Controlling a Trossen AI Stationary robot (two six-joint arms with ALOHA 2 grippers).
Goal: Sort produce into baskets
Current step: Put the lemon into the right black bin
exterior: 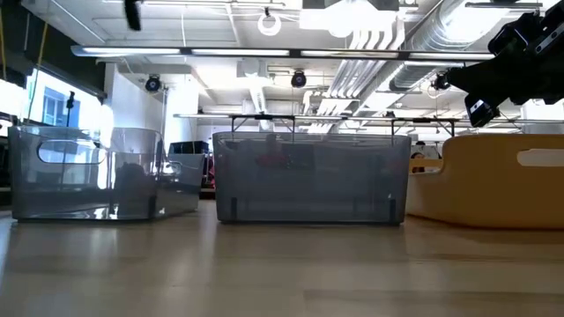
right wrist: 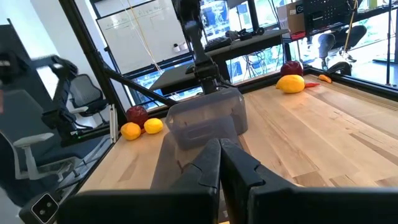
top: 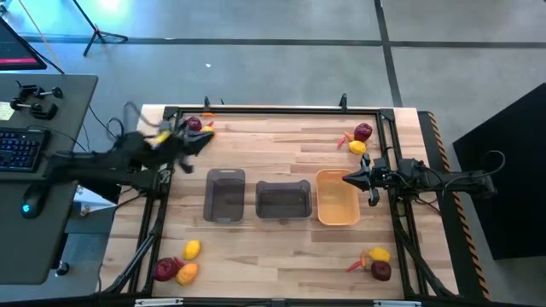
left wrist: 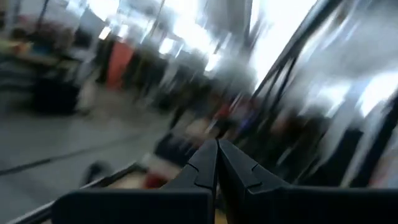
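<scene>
We found the right gripper [top: 348, 179] with its fingers pressed together and empty, hanging over the rim of the orange-yellow basket [top: 336, 210], with the two grey baskets [top: 283, 201] just beyond it in a row. The left gripper [top: 207, 138], likewise pinched shut on nothing, sat smeared by motion beside a dark red fruit [top: 194, 124] at the table's far left corner, partly covering the produce there. Its own wrist view was too blurred to make out anything past the fingers, and the low view hid all the fruit behind the baskets.
</scene>
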